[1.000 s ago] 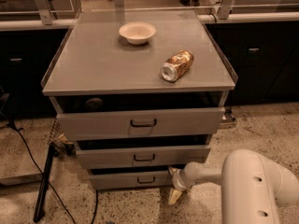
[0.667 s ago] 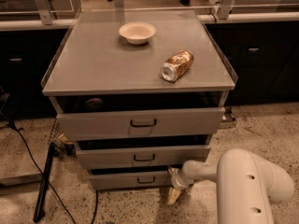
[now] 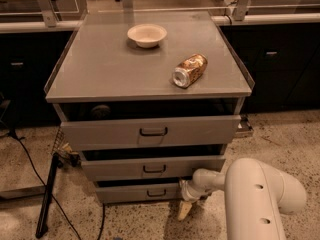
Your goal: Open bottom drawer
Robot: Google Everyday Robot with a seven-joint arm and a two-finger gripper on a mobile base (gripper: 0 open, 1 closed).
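The grey cabinet has three drawers. The bottom drawer (image 3: 137, 192) is the lowest, narrowest front, with a small dark loop handle (image 3: 156, 192); it stands slightly out, with a dark gap above it. My gripper (image 3: 184, 208) is low at the drawer's right end, near the floor, to the right of the handle. One pale fingertip (image 3: 183, 211) points down toward the floor. My white arm (image 3: 255, 194) reaches in from the lower right.
The top drawer (image 3: 150, 131) and middle drawer (image 3: 152, 168) also stand partly out. A white bowl (image 3: 147, 34) and a can on its side (image 3: 189, 70) lie on the cabinet top (image 3: 100, 74). A dark pole (image 3: 47, 199) and cables lie on the floor at left.
My arm has shifted slightly, with the big white link now more to the left. The gripper stays at the bottom drawer's right end. The drawers have not visibly moved.
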